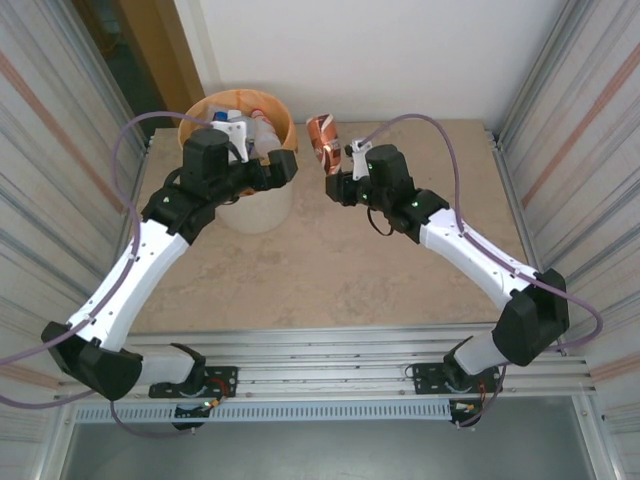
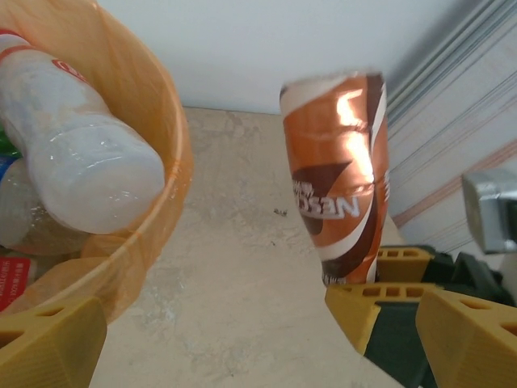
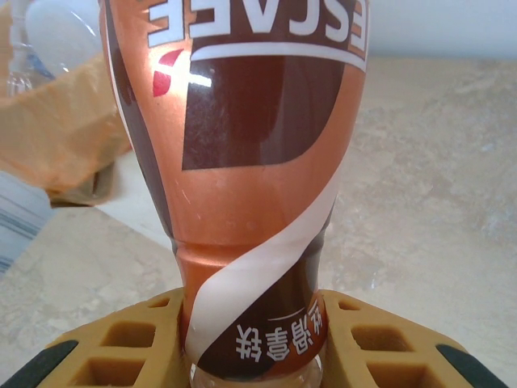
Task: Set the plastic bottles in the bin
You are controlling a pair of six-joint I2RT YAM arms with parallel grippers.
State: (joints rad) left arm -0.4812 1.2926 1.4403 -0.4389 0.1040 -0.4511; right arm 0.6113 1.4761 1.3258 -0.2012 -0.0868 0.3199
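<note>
A copper-brown plastic bottle (image 1: 322,135) with a brown and white label hangs in the air just right of the bin (image 1: 262,205). My right gripper (image 1: 334,180) is shut on its neck end. In the right wrist view the bottle (image 3: 250,162) rises from between my right gripper (image 3: 252,356). The bin, round and white with an orange liner (image 2: 166,162), holds several bottles, among them a large clear one (image 2: 81,162). My left gripper (image 1: 283,168) hovers at the bin's right rim, open with nothing in it (image 2: 258,347), facing the copper bottle (image 2: 343,178).
Corrugated metal walls (image 1: 575,110) close in both sides of the beige stone table (image 1: 330,270). The bin stands at the back left. A metal rail (image 1: 330,350) with the arm bases runs along the near edge.
</note>
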